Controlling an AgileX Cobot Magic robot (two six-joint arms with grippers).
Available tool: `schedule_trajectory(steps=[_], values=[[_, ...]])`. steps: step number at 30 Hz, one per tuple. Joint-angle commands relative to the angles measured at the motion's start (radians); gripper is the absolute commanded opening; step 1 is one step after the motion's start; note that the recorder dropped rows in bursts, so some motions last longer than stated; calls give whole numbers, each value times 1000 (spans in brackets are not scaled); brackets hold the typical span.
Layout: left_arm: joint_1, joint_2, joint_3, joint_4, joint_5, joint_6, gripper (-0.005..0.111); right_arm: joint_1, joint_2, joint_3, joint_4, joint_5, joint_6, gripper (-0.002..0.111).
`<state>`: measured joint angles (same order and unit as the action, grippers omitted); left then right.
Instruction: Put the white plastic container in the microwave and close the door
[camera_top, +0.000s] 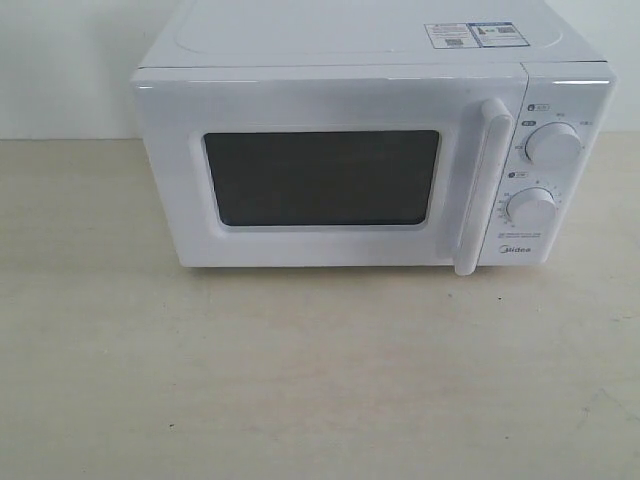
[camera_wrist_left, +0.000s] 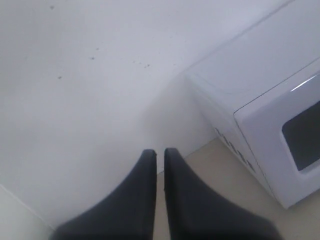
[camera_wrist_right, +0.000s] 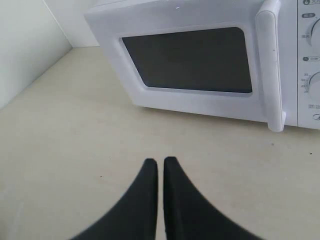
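Both tools are closed, with only a thin slit between the fingers, and neither holds anything. The left tool (camera_wrist_left: 160, 152) points at a bare wall (camera_wrist_left: 75, 100), with the microwave (camera_top: 372, 120) close ahead of it and off to one side. The right tool (camera_wrist_right: 160, 161) is held well above the desk (camera_top: 300, 380), with the door (camera_top: 320, 178) straight ahead of it and facing it. The door sits flush and shut, and its handle (camera_top: 483, 185) is beyond the right tool, on the dial side. The container shows in no view. It may lie behind the dark window, but nothing can be made out through the mesh, so whether the task is done cannot be told. If the box is not inside, the main risk is probably the door. A closed tool cannot hook the handle, and a hard pull could drag the whole oven across the smooth desk instead of freeing the latch. The left tool has little space between the wall and the casing, so a careless swing could hit either one. The desk is pale, matte, faintly grained and flat. The room is white-walled and evenly lit.
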<state>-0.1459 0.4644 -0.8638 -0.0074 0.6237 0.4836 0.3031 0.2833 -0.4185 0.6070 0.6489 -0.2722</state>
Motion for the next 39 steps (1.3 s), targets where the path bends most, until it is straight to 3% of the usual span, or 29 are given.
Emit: schedule_trajectory(steps=[1, 4, 15, 19, 23, 39], values=[[80, -101, 177, 7, -114, -112, 4, -4, -4, 0, -6, -1, 1, 0], [122, -164, 355, -1, -267, -231, 4, -4, -4, 0, -6, -1, 1, 0], [127, -400, 864, -24, -778, -468, 4, -4, -4, 0, -6, -1, 1, 0], [195, -464, 864, -33, -548, -470, 4, -4, -4, 0, -6, -1, 1, 0], [211, -464, 864, -26, -318, -468, 4, -4, -4, 0, -6, -1, 1, 0], [211, -464, 864, -21, -309, -468, 4, -4, -4, 0, -6, -1, 1, 0]])
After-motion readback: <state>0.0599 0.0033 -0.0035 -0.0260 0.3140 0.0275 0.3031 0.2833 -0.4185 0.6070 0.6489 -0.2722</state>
